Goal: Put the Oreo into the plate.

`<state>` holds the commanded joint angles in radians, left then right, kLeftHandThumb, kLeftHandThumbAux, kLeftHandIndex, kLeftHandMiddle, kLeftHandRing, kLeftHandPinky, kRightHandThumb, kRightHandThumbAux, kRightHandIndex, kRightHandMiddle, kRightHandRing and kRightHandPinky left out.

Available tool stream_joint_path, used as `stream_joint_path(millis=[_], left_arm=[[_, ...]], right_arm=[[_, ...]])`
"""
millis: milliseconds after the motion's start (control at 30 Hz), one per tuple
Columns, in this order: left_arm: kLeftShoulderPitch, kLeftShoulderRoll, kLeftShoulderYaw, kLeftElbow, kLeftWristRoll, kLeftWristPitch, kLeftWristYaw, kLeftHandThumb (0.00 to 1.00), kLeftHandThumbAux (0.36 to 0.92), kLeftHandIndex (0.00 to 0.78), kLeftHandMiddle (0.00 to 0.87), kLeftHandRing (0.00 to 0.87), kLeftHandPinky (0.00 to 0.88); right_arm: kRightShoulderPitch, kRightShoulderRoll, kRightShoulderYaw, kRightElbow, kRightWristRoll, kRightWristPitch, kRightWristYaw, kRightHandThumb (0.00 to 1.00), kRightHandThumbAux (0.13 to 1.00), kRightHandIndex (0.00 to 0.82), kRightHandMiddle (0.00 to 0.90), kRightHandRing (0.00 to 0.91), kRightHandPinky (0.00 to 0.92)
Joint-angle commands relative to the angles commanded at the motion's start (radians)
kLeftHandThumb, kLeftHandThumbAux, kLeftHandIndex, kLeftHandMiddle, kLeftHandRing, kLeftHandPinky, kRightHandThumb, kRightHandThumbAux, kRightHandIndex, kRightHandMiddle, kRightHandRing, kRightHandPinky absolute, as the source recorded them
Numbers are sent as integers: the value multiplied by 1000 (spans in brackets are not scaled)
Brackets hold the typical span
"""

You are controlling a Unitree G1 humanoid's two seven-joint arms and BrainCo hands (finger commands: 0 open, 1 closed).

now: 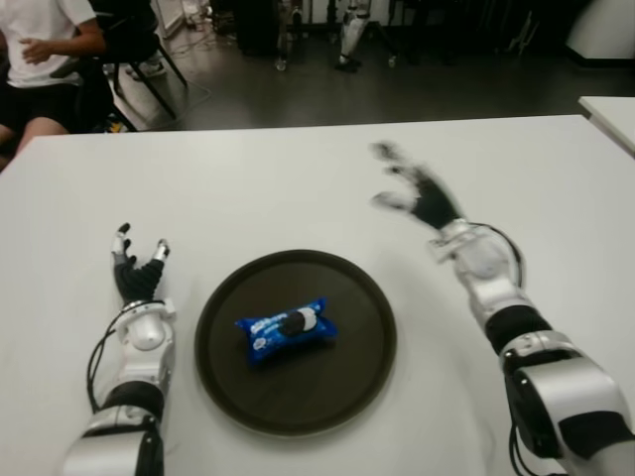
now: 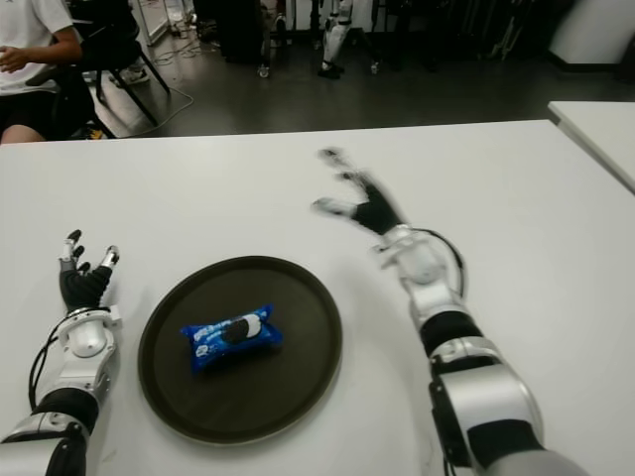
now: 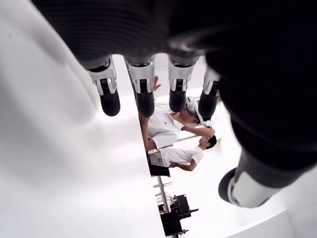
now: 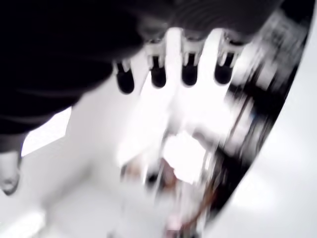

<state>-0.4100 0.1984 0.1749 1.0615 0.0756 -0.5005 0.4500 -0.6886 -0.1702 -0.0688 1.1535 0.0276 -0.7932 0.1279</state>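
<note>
Task status: looks done, as far as can be judged. The Oreo (image 1: 286,332), a blue pack, lies inside the plate (image 1: 220,382), approx at its centre, clear of the rim.
What's left: prob nothing for the pack itself; neither hand holds it.
Landmark: the plate, a dark round dish on the white counter (image 1: 298,188), near the robot's edge.
Left hand (image 1: 137,273): just beside the plate on the robot's left, not touching it. Fingers (image 3: 110,101) straight and spread in the wrist view, nothing between them; empty.
Right hand (image 1: 417,193): beyond the plate and to the robot's right, well apart from it, raised off the counter. It looks smeared by motion. Fingers (image 4: 157,77) extended and loose in the wrist view, holding nothing.
Counts: 1 Oreo pack; 1 plate; 2 robot hands; 1 counter under the things, plus a corner of a 2nd white one (image 1: 610,114) far right of the plate.
Background: 1 person (image 1: 40,50) in a white shirt, seated on a chair (image 1: 134,40) far beyond the plate on the left side. Left wrist view shows 2 people in white shirts (image 3: 173,144).
Other items near plate: none seen.
</note>
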Motion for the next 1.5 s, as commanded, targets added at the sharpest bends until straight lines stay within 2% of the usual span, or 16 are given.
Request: stream_joint_path(millis=[67, 133, 200, 300, 433, 733, 1000, 1333, 1500], left_arm=[[-2, 2, 0, 4, 1, 1, 3, 5, 676, 56, 59, 45, 44], [-3, 4, 1, 5, -1, 1, 1, 8, 676, 58, 64, 51, 50], [-6, 4, 3, 9, -4, 1, 3, 12, 677, 60, 70, 58, 54], [-6, 3, 2, 11, -5, -2, 4, 20, 672, 59, 74, 59, 50], [-4, 1, 2, 10, -7, -4, 0, 26, 672, 56, 66, 48, 42], [1, 8, -9, 1, 2, -6, -8, 19, 678, 58, 69, 43, 34], [4, 29, 12, 12, -29, -27, -63, 24, 703, 39, 47, 32, 43], [-6, 32, 43, 43, -63, -52, -99, 63, 733, 40, 44, 33, 43], [-14, 31, 56, 49, -73, -59, -100, 75, 732, 46, 51, 41, 52]], right_arm=[[5, -14, -20, -3, -4, -11, -38, 0, 505, 0, 0, 0, 0], [3, -14, -27, -1, -11, -13, -51, 0, 513, 0, 0, 0, 0], [6, -19, -31, -7, -32, -7, -108, 0, 520, 0, 0, 0, 0], [4, -13, -47, 15, -41, 24, -196, 0, 537, 0, 0, 0, 0], [-12, -3, -67, 52, -29, 63, -245, 0, 569, 13, 1, 0, 0], [-26, 8, -113, 73, 6, 106, -240, 20, 630, 27, 12, 3, 26], [-7, -28, -135, 117, 1, 160, -233, 1, 677, 18, 16, 3, 14], [-8, -43, -156, 132, 10, 224, -214, 0, 658, 1, 3, 0, 1], [-16, -55, -170, 158, 14, 304, -189, 0, 623, 0, 0, 0, 0]])
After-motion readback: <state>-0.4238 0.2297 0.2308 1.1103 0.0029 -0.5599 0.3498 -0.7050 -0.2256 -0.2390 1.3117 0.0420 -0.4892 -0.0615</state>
